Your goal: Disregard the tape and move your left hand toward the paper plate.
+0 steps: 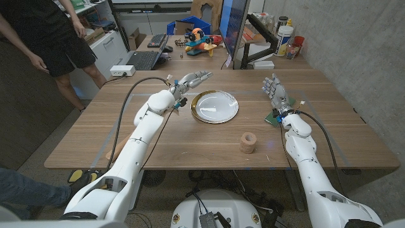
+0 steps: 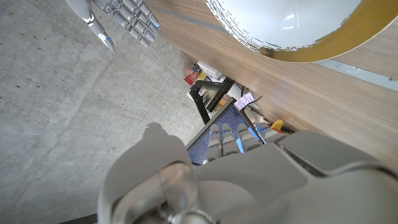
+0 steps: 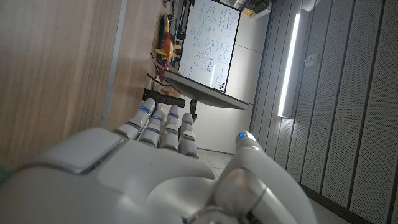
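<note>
Your left hand (image 1: 193, 79) is hovering with fingers released, grasping nothing, at the paper plate's (image 1: 215, 106) 11 o'clock edge. The plate is lying mid-table; the tape (image 1: 247, 142) is sitting at its 5 o'clock. Your right hand (image 1: 276, 92) is standing released at 3 o'clock.
</note>
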Available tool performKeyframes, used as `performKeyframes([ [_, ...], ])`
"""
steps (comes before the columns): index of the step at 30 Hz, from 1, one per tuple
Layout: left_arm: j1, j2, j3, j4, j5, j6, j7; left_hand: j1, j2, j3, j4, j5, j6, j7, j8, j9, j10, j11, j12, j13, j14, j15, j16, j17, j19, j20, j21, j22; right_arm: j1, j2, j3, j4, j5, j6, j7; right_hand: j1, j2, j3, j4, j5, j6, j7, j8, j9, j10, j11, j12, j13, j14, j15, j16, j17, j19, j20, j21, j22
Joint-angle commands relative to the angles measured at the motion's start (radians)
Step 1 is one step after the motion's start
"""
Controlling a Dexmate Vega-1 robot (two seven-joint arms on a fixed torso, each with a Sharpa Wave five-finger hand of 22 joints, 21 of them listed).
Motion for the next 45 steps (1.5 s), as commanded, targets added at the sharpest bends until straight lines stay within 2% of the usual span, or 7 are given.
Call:
performKeyframes([
  [1,-0.003,0.009,0.020,-0.010,0.032,0.010,-0.001,0.013,0.001,0.002,0.000,-0.003,-0.002,-0.005,-0.001,0.006,-0.004,-0.004,-0.002,0.002,-0.011,0.002,0.000,0.003,-0.009,0.004,0.004,0.005,0.002,0.000,0.002,-0.001,0.003,0.001,0.003,0.005,0.008,-0.006,0.000,0.007,0.007,-0.002,0.006,0.001,0.011,0.000,-0.002,0.003,0.009,0.001,-0.004,0.000,0.006,-0.005,-0.004,0.005],
  [3,-0.004,0.009,0.022,-0.010,0.036,0.011,-0.002,0.013,0.001,0.002,0.000,-0.003,-0.002,-0.004,-0.001,0.006,-0.005,-0.004,-0.002,0.002,-0.011,0.002,0.000,0.003,-0.009,0.004,0.004,0.005,0.002,0.000,0.002,-0.002,0.003,0.001,0.004,0.005,0.008,-0.007,0.000,0.007,0.008,-0.002,0.006,0.001,0.011,-0.006,-0.002,0.003,0.009,0.001,-0.004,0.000,0.006,-0.005,-0.005,0.005],
  [35,-0.019,0.016,0.068,-0.001,0.108,0.007,0.009,0.019,0.000,0.006,-0.001,-0.007,-0.004,-0.006,-0.001,0.006,-0.005,-0.016,-0.002,0.002,-0.014,0.000,0.000,0.003,-0.021,0.003,0.004,0.005,0.009,-0.002,0.008,0.012,0.007,0.006,0.005,0.004,0.011,-0.010,-0.002,0.007,0.008,0.000,0.006,0.001,0.011,-0.001,-0.005,0.004,0.010,0.001,-0.005,-0.001,0.013,-0.004,-0.020,0.005],
  [45,-0.015,0.022,0.080,-0.012,0.131,0.007,0.012,0.021,0.000,0.007,-0.001,-0.008,-0.004,-0.006,0.000,0.006,-0.004,-0.011,-0.001,0.002,-0.014,0.000,0.000,0.003,-0.022,0.003,0.004,0.005,0.004,-0.001,0.008,0.005,0.008,0.004,0.005,0.004,0.011,-0.011,-0.003,0.007,0.008,-0.001,0.006,0.001,0.012,0.000,-0.006,0.004,0.009,0.001,-0.005,-0.001,0.015,-0.005,-0.025,0.005],
])
